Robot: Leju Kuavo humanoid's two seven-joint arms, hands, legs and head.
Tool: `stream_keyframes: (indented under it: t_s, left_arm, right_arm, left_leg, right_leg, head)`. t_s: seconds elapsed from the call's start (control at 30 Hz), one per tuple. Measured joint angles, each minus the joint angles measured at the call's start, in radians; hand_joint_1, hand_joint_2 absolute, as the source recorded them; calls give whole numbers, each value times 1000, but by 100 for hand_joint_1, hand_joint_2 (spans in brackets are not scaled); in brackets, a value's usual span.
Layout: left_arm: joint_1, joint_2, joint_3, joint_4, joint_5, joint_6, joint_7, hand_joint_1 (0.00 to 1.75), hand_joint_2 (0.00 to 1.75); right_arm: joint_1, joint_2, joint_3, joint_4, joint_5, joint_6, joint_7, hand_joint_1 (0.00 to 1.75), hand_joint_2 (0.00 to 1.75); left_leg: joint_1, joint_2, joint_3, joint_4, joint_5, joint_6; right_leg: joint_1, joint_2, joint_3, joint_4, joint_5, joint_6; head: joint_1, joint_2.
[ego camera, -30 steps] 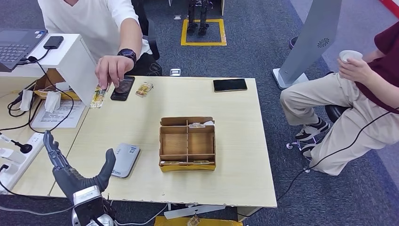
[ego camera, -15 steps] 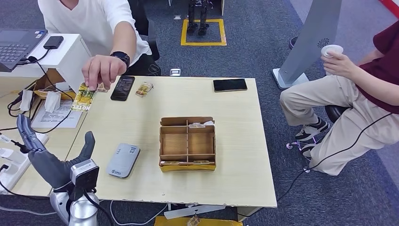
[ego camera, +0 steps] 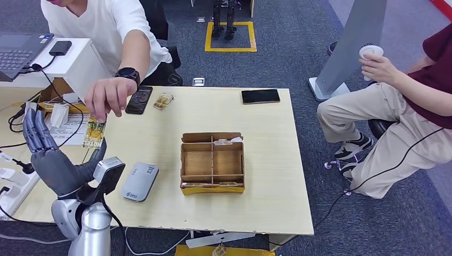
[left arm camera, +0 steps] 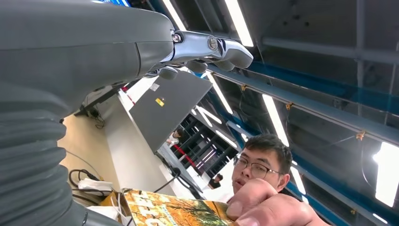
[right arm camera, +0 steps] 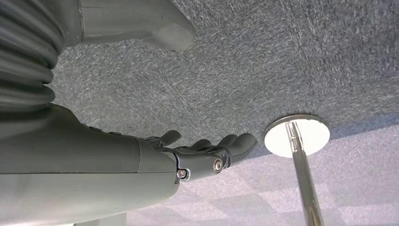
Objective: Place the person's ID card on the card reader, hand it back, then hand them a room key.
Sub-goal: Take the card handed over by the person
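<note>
Your left hand [ego camera: 50, 160] has risen, fingers spread, empty | person's hand [ego camera: 106, 97] lowers card [ego camera: 94, 133] toward it | take card next

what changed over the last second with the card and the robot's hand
The person's hand carried the hotel card from beside the phone toward the robot. The left hand rose, open, to just below the card, not yet gripping. Card reader and box stayed put.
</note>
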Motion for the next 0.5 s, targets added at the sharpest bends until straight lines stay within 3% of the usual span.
stream_keyframes:
  t_s: [0.2, 0.23, 0.33, 0.37, 0.5]
  left_arm:
    - [-13, -3, 0, 9, -20, 0, 8, 0, 175]
    - [-14, -3, 0, 11, -20, 0, 8, 21, 175]
    - [-16, -4, 0, 15, -8, 0, 5, 152, 175]
    - [-17, -4, 0, 16, 2, 0, 3, 175, 175]
    - [-18, -4, 0, 23, 43, 0, -15, 175, 175]
  right_arm:
    - [-2, 0, 0, 3, 4, 0, 0, 0, 175]
    - [-2, 0, 0, 3, 5, 0, 0, 0, 175]
    - [-3, 0, 0, 4, 6, 0, 0, 0, 175]
    - [-3, 0, 0, 4, 5, 0, 0, 0, 175]
    - [-4, 0, 0, 5, 0, 0, 0, 0, 175]
  left_leg:
    - [0, 0, 0, 0, 0, 0]
    - [0, 0, 0, 0, 0, 0]
    - [0, 0, 0, 0, 0, 0]
    - [0, 0, 0, 0, 0, 0]
    - [0, 0, 0, 0, 0, 0]
  right_leg:
    - [0, 0, 0, 0, 0, 0]
    - [0, 0, 0, 0, 0, 0]
    - [0, 0, 0, 0, 0, 0]
    - [0, 0, -1, 0, 0, 0]
    - [0, 1, -1, 0, 0, 0]
  head:
    - [0, 0]
    - [0, 0]
    - [0, 0]
    - [0, 0]
    - [0, 0]
